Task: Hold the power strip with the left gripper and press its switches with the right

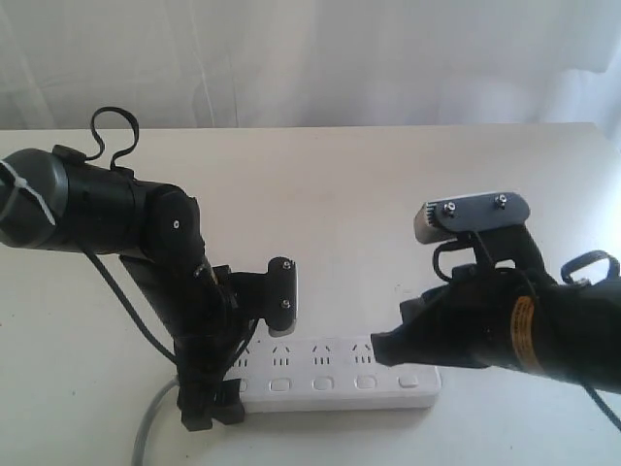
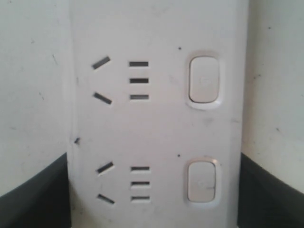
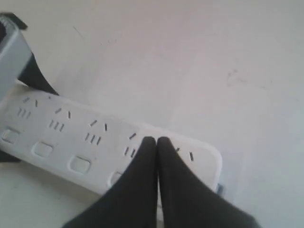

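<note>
Long white power strip [image 1: 335, 372], flat and crosswise, small white switches [image 1: 323, 383] in a row along its near edge

There is one power strip [image 1: 340, 398] on one table [image 1: 388, 175], with one grey cord [image 1: 146, 427]. The exterior view shows five switches [image 1: 323, 383], and the left arm hides anything further along the strip. The right wrist view shows five socket groups [image 3: 92, 133]. The left wrist view shows two switches and two socket groups. There are two arms: one left gripper [image 1: 209, 413] and one right gripper [image 3: 153, 141], each with two fingers [image 3: 140, 161].
</note>
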You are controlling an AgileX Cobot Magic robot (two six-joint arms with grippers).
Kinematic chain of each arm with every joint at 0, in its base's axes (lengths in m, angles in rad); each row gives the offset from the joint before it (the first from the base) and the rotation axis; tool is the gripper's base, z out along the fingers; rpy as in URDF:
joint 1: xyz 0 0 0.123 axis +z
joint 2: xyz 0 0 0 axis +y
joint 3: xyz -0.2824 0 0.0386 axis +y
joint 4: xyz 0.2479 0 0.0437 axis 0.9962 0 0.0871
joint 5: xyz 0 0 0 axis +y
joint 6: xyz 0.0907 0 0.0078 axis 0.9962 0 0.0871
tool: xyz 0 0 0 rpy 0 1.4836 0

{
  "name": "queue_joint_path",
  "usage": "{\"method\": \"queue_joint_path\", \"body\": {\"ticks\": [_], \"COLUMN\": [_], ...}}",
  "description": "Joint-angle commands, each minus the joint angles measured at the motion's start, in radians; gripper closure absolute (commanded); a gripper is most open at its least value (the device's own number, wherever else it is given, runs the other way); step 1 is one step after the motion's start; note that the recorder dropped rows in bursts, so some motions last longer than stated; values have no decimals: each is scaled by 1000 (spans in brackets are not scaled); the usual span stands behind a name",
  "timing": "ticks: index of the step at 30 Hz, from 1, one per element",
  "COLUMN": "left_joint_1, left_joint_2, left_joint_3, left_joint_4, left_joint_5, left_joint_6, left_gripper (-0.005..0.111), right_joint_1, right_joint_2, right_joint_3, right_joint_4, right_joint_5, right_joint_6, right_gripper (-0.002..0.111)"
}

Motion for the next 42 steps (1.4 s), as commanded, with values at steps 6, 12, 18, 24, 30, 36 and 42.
{"method": "queue_joint_path", "body": {"ticks": [6,12,18,24,30,36,42], "left_joint_1": [-5,-5,-5,-5,-5,-5,-5], "left_joint_2": [53,53,53,53,53,53,53], "left_joint_3": [36,36,36,36,36,36,36], "left_joint_4": [-34,-38,-38,-38,-38,-41,-41], "left_joint_5": [165,156,156,156,156,156,156], "left_joint_6": [-1,1,1,1,1,1,1], "left_gripper": [107,107,107,107,107,107,107], "right_joint_1": [2,2,2,2,2,2,2], "right_joint_2": [13,13,113,167,169,166,166], "right_joint_3": [87,87,87,87,87,76,52], "right_joint_4": [-6,-2,-2,-2,-3,-5,-5], "right_joint_5": [-39,-83,-102,-38,-31,-55,-99], "right_joint_6": [-12,-12,-12,-12,-12,-20,-25], "right_gripper": [108,108,108,108,108,108,108]}}
